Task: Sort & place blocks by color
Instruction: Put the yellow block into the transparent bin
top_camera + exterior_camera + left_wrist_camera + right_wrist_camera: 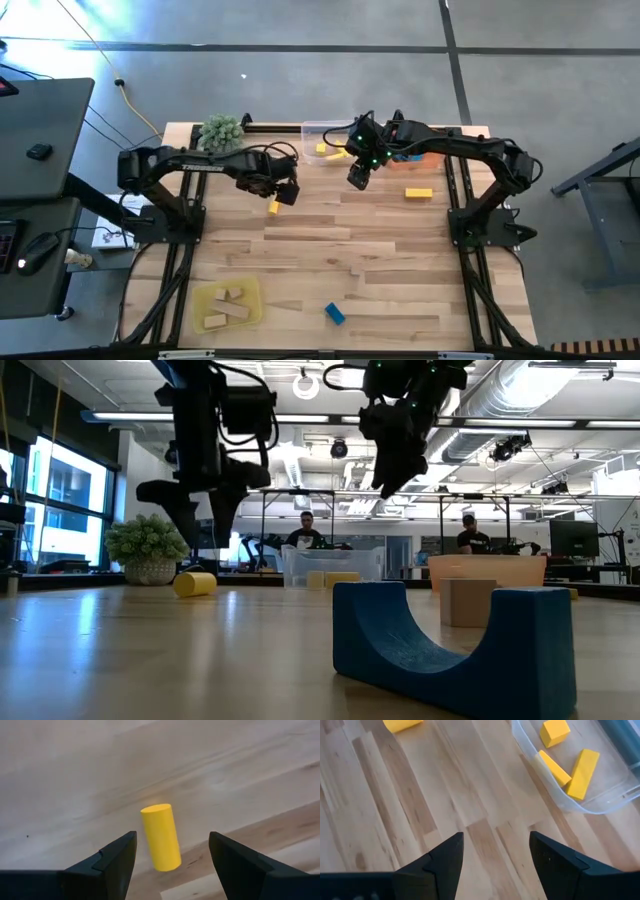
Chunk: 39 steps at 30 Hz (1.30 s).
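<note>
A yellow cylinder block [161, 837] lies on its side on the table [330, 250], also visible in the high view [274, 207] and low view [195, 584]. My left gripper [172, 842] hovers open just above it [285, 192], a finger on either side, touching nothing. My right gripper [496, 842] is open and empty, raised over bare table [358, 178] beside the clear tray [600, 805], which holds three yellow blocks [582, 767]. A yellow bar [419, 193] and a blue arch block [455, 650] [335, 314] lie loose on the table.
An orange tray [415, 160] with blue blocks sits at the far right. A yellow tray [228, 303] with plain wood blocks sits at the near left. A green spiky plant [221, 132] stands at the far left corner. People sit in the room beyond the table.
</note>
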Available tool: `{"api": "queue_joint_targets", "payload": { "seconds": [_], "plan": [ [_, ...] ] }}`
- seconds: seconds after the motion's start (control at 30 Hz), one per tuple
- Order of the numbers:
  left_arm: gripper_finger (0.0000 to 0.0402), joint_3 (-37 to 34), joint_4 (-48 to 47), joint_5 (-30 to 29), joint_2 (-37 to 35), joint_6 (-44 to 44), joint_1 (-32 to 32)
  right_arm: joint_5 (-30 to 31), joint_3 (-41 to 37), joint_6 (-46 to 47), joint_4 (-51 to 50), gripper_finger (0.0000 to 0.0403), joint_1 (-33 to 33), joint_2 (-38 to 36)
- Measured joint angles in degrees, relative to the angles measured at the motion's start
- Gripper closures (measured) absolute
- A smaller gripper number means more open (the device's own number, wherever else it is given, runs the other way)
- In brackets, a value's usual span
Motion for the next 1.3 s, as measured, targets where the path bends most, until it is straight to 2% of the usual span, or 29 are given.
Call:
{"api": "queue_joint_targets", "payload": {
  "seconds": [0.67,1.0,1.3],
  "plan": [
    [0.017,0.0,0.4,3.0,10.8,-2.6,0.0,0.4,0.0,-5.9,-1.0,0.0188,0.0,0.0],
    [0.0255,0.0,0.2,6.8,11.3,-1.2,-0.4,0.4,0.0,-7.3,-1.0,0.0188,0.0,0.0],
    [0.0289,0.0,0.2,5.9,11.2,2.5,-0.7,0.4,0.0,-7.4,-1.0,0.0188,-0.5,0.0]
  ]
}}
